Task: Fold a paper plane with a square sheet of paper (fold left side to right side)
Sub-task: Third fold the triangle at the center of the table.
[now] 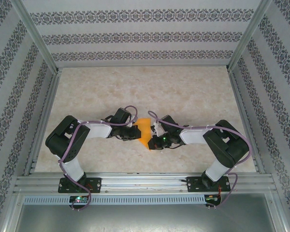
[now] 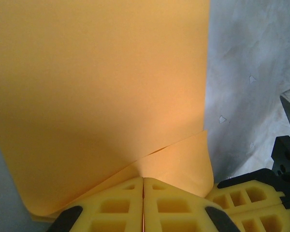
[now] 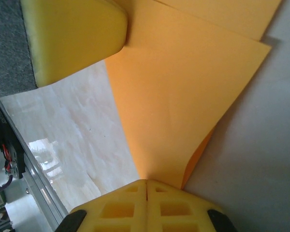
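One bright orange sheet (image 1: 144, 130), two layers

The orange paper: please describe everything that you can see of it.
The orange paper is thin, plain and matt, with no print. It is bent over on itself, so two layers show, joined by a soft curve and not a pressed crease. It is between the two arms, near the middle of the pale table. The left gripper is opening at one edge and the right gripper is shut on another. Whether it also touches the table cannot be told.
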